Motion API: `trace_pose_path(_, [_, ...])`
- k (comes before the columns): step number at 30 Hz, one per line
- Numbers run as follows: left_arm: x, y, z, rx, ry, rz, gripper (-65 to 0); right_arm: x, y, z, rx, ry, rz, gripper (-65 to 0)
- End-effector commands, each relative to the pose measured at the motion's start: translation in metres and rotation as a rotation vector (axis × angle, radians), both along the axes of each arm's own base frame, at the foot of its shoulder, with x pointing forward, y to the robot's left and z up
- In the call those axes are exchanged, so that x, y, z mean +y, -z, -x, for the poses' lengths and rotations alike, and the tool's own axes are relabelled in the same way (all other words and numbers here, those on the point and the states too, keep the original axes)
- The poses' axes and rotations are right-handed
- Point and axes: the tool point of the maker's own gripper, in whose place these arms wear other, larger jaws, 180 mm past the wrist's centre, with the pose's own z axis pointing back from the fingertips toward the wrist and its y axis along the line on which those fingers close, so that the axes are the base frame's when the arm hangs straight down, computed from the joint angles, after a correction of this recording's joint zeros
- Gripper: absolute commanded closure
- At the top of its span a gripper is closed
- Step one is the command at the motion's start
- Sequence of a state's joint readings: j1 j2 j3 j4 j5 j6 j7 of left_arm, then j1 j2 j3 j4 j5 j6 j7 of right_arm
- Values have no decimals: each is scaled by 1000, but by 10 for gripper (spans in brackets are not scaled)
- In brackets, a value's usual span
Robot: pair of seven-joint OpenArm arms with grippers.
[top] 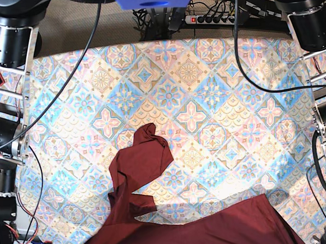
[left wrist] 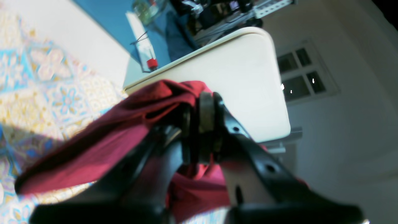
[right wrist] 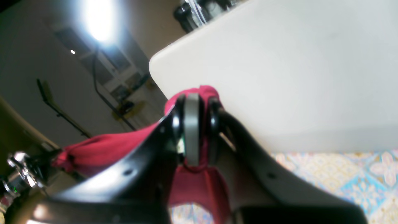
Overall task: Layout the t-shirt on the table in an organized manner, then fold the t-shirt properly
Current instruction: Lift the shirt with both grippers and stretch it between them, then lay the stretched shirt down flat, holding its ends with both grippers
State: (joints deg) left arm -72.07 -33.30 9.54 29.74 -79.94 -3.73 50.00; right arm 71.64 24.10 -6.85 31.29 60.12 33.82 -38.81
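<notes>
T-shirt (top: 156, 210) held up by both grippers, part of it on the table; far half bare.

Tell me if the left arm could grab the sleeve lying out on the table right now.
Probably not yet. The left tool is shut on a bunch of the t-shirt, so it must let go first. Nothing covers the sleeve on the table.

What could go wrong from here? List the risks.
1. Both the left gripper and the right gripper pinch only small bunches of the t-shirt; thin fabric may slip out when pulled.
2. One sleeve lies twisted on the table, so spreading may leave it folded under.
3. In the base view the lower part of the shirt runs out of frame, so it may hang off the edge and drag.
</notes>
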Motion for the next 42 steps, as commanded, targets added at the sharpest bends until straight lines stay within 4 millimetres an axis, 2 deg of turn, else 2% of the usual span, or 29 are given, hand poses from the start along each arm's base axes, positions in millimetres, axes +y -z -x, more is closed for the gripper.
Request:
trace_pose_path(1, [12, -47, 8, -103, -5, -14, 0, -13, -63, 13, -156, 15, -18, -4])
trace_pose_path(4, [19, -55, 21, -97, 30, -53, 0, -15, -83, 32, -182, -8, 95, -4])
trace_pose_path(9, [26, -98, 50, -184, 64, -161, 0, -11, -115, 63, -249, -34, 236, -4])
trace_pose_path(10, [30, -106, 58, -204, 69, -174, 0, -11, -95, 64, -221, -49, 239, -4])
trace_pose_path(11, [32, -94, 62, -187, 75, -180, 0, -12, -78, 66, -194, -58, 241, -4])
trace_pose_path(15, [44, -24, 79, -55, 79, -264, 0, -13, -8, 77, -94, -86, 264, -4])
trace_pose_path(16, [45, -4, 85, -21, 87, -295, 0, -13, 9, 83, -73, -91, 282, -4])
trace_pose_path(20, [45, 51, 112, 28, 129, -346, 0, -13, 65, 109, -6, -99, 303, -4])
trace_pose_path(23, [52, 91, 142, 79, 131, -358, 0, -18, 103, 133, 58, -98, 318, -4])
trace_pose_path(30, [42, 175, 204, 234, 177, -360, 0, -15, 170, 196, 162, -111, 363, -4])
trace_pose_path(33, [38, 200, 234, 284, 186, -353, 0, -11, 189, 224, 199, -122, 392, -4])
trace_pose_path(36, [44, 220, 266, 346, 175, -354, 0, -5, 210, 255, 247, -136, 404, -4])
trace_pose_path(39, [37, 236, 283, 386, 191, -344, 0, 0, 223, 277, 284, -149, 419, -4])
trace_pose_path(42, [34, 259, 307, 464, 215, -344, 0, 8, 244, 303, 349, -179, 417, -3])
